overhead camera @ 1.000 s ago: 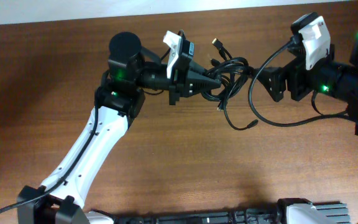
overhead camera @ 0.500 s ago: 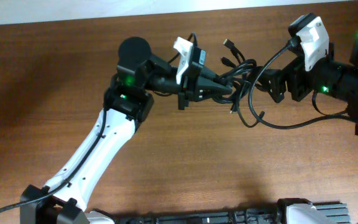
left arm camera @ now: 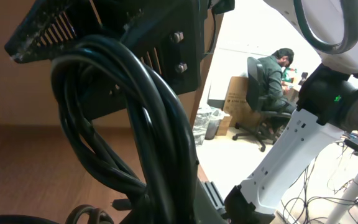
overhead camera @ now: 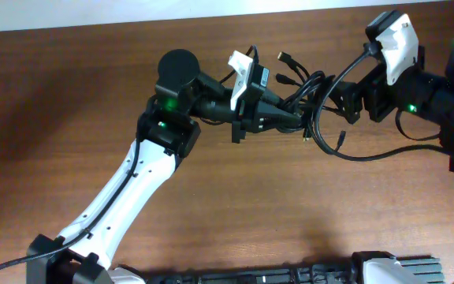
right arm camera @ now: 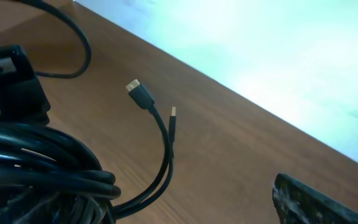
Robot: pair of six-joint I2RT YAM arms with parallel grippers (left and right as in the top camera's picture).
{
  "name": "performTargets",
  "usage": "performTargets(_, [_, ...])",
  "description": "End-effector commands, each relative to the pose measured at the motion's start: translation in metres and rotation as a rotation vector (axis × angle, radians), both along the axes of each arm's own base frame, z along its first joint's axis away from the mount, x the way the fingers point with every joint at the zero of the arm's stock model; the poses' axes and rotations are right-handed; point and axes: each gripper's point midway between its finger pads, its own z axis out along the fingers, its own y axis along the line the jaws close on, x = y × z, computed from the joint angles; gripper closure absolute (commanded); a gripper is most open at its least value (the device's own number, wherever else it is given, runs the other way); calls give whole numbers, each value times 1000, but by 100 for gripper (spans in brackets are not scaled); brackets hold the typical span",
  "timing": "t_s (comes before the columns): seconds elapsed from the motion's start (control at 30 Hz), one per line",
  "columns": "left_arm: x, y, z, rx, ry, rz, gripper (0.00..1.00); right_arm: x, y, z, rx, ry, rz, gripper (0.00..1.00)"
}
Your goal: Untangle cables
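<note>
Clearly the cables (overhead camera: 312, 85) are bunched over the desk (overhead camera: 290, 213) between my arms. My left jaws are closed on the knot; my right jaws are open and grip nothing. The cords look light, limp and slippery, so I'd take one near its loose plug (right arm camera: 140, 93).

A robotics lab within a shared office is shown. A brown wood-grain table (overhead camera: 69, 118) is fitted with white robot arms (overhead camera: 124, 189). Past the table's right edge, in the left wrist view, a person (left arm camera: 271, 76) is seated on a black office chair (left arm camera: 252, 84) at a desk. A cardboard box (left arm camera: 234, 99) is set on the pale floor, and loose wires (left arm camera: 331, 190) are trailed across it.
</note>
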Motion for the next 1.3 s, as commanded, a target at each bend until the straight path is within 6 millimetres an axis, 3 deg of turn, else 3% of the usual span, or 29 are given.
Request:
performTargets(0.0, [-23, 0, 7, -9, -38, -101, 100, 5, -1, 19, 28, -63, -22, 1])
performTargets(0.4, [-23, 0, 7, -9, -38, -101, 100, 13, -2, 34, 54, -118, -41, 1])
performTargets(0.6, [-28, 2, 6, -8, -40, -130, 100, 22, -27, 25, 27, -73, -214, 1])
performTargets(0.83, [-29, 3, 6, -8, -41, -138, 100, 19, -29, 25, 19, -71, -227, 1])
performTargets(1.07, [-20, 7, 8, -15, -54, -103, 100, -6, -37, 4, -27, 34, -272, 1])
performTargets(1.27, [-19, 22, 13, -44, -139, -136, 100, -34, -43, -14, -143, 91, -253, 1])
